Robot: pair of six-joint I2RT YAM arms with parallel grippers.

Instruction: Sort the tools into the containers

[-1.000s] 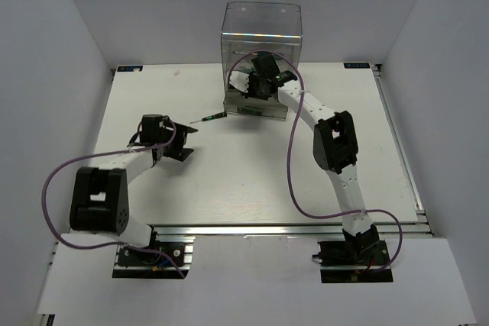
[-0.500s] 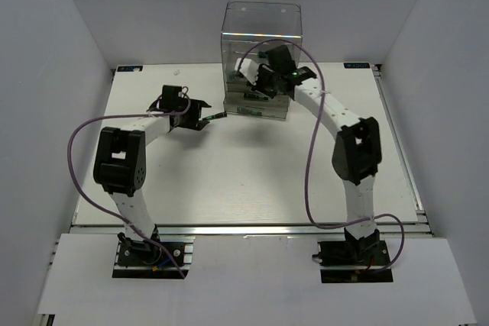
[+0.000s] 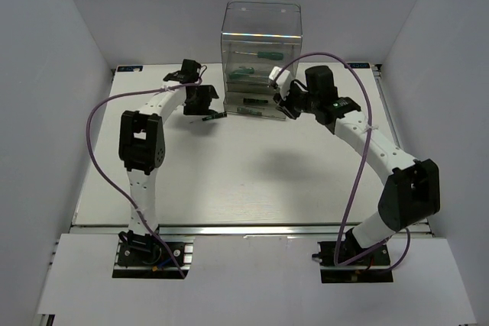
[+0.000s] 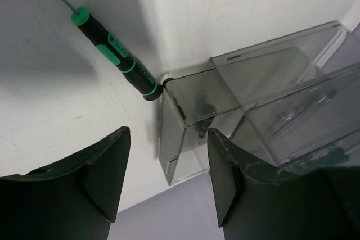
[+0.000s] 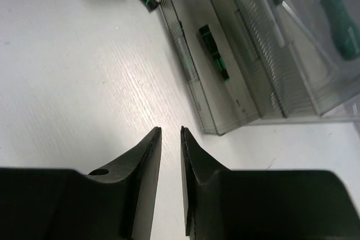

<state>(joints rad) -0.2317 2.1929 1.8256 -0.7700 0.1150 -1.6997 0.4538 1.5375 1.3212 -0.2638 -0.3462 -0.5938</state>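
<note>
A screwdriver (image 4: 110,45) with a green-and-black handle lies on the table, its butt against the corner of the pulled-out bottom drawer (image 4: 227,81). My left gripper (image 4: 169,179) hovers open just behind it, with nothing between the fingers; from above it (image 3: 208,106) sits at the left of the containers (image 3: 261,36). The right gripper (image 5: 170,130) hangs over bare table in front of that drawer (image 5: 188,68), jaws a narrow gap apart and empty. A short green-and-black tool (image 5: 214,52) lies in the drawer. Green-handled screwdrivers (image 5: 341,25) rest in the upper drawers.
The transparent box stands at the table's far middle, close to the back wall. White walls enclose the table on the left (image 3: 46,112) and right (image 3: 451,112). Purple cables (image 3: 99,120) loop from both arms above the table.
My left arm has swung from mid-left of the table up to the box's left front, over the screwdriver. The right gripper has backed out from the box front to its right.
</note>
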